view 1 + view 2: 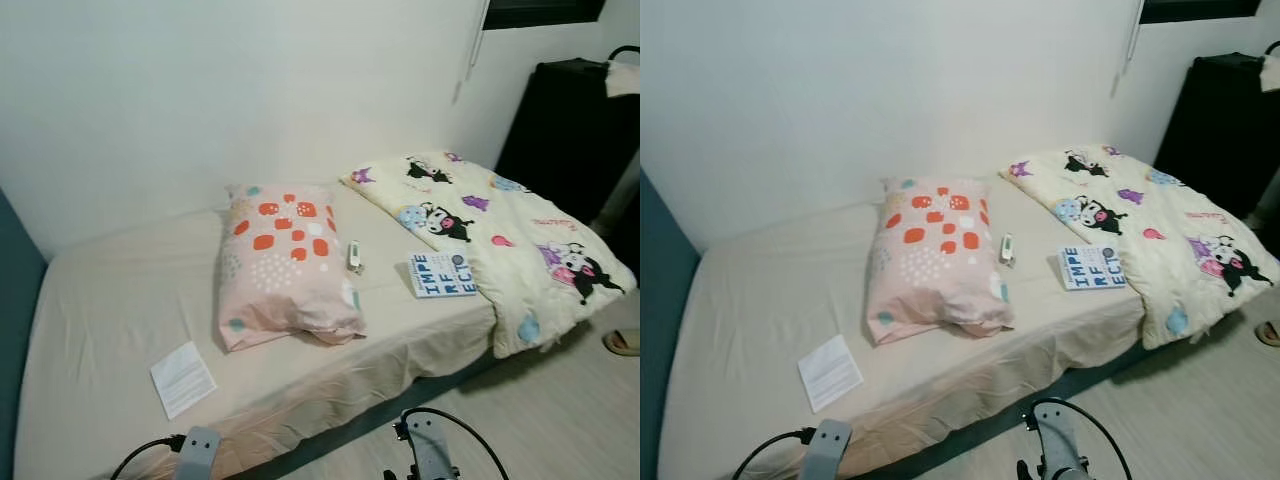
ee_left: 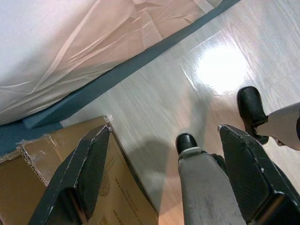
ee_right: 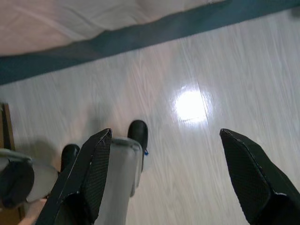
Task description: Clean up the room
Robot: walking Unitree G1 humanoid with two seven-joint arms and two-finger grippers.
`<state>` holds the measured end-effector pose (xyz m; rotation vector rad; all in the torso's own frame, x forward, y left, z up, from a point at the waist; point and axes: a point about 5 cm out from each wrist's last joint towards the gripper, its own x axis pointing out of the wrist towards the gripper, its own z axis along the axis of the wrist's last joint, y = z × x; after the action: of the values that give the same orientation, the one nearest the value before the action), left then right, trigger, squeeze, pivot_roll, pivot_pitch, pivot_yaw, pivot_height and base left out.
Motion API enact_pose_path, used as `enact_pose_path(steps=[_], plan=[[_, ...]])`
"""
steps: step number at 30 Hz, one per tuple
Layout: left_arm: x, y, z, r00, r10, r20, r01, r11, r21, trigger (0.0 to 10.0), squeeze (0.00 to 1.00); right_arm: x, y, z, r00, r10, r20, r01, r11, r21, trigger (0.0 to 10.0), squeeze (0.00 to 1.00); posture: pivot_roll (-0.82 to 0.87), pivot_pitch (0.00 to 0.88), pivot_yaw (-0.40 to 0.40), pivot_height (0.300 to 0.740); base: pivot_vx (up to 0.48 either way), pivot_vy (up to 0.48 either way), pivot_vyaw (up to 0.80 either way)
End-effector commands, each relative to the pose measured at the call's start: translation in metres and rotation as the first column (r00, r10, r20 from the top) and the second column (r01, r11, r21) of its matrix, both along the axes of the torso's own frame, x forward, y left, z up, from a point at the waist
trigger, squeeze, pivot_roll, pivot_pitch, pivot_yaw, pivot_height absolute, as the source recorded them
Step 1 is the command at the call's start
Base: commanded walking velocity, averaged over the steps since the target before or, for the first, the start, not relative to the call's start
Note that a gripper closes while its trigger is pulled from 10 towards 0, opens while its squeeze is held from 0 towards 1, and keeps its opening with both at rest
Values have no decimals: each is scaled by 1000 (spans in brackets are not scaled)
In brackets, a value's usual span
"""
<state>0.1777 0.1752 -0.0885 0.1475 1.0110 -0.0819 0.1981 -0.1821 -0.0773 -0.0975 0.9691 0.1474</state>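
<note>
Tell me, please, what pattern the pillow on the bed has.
The pillow is pale pink with orange-red squares and white dots, clearest in the left eye view.

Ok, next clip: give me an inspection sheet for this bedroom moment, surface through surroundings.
Surface: bed with a beige sheet, wrinkled at the front edge.
Job's things: book, paper sheet and a small white device lying loose on the sheet.
Clutter: pink pillow mid-bed; cartoon blanket draped over the robot's right end.
Grippers: left gripper and right gripper open, hanging over the floor, holding nothing.
Cables: black cable looping at each wrist.
Surroundings: cardboard box on the wood floor; dark cabinet.
</note>
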Motion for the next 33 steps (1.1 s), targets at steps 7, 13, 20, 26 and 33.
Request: enact_pose_path(steps=[7,13,20,26,33], plan=[[-9,-5,-5,999,-28,-40,27,1000,-12,10000,0,-5,18,-4,992,123,-29,-123,992,6,10000,0,-50,0,-12,712,0,-406,323],[-6,0,-3,999,-30,-38,30,1000,-5,10000,0,-7,13,-5,996,83,-29,-83,996,11,10000,0,-46,0,-11,712,0,-410,751],[-3,3,-1,999,-20,-32,20,1000,-1,10000,0,-9,8,-6,997,62,-41,-62,998,6,10000,0,-50,0,-5,712,0,-411,753],[-4,-2,-2,999,-27,-35,26,1000,-12,10000,0,-8,6,-5,998,54,-40,-54,999,-3,10000,0,-58,0,-7,712,0,-411,629],[-4,-5,-3,999,-29,-37,28,999,-17,10000,0,-8,2,-5,998,36,-47,-38,999,-23,10000,0,-59,0,-13,712,0,-411,0]])
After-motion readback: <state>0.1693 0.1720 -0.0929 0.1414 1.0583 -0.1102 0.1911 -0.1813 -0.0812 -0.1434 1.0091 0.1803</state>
